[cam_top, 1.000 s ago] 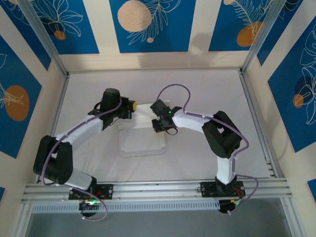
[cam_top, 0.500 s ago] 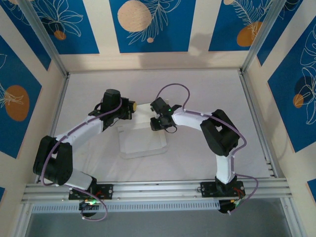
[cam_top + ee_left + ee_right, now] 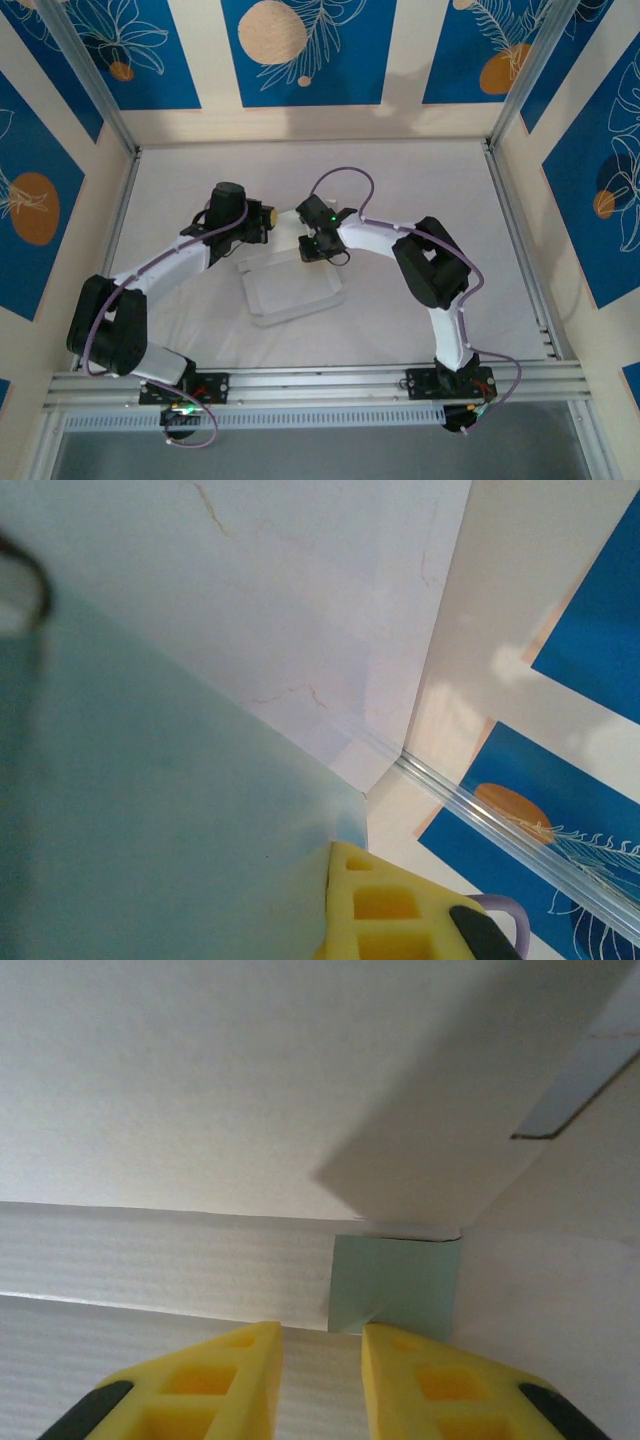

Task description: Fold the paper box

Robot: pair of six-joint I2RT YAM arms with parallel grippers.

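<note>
The paper box (image 3: 290, 288) lies in the middle of the table as a part-folded white box with raised sides, turned at a slant. My left gripper (image 3: 263, 222) is at its far left corner. In the left wrist view the box's pale green face (image 3: 170, 810) lies against the one yellow finger (image 3: 385, 905) that shows, and that gripper (image 3: 338, 865) is shut on the card's edge. My right gripper (image 3: 313, 248) is over the far right edge. Its fingers (image 3: 322, 1335) stand a little apart over a white panel (image 3: 200, 1250), with a small green flap (image 3: 395, 1282) touching the right fingertip (image 3: 400, 1345).
The white tabletop (image 3: 420, 200) is bounded by aluminium rails and blue-patterned walls (image 3: 300, 50). The right arm's cable (image 3: 345, 180) loops above the box. Bare table lies behind and to both sides of the arms.
The right gripper moved left and toward the back while its jaws parted slightly. The box swung round to a slant. The left gripper stayed shut in place.
</note>
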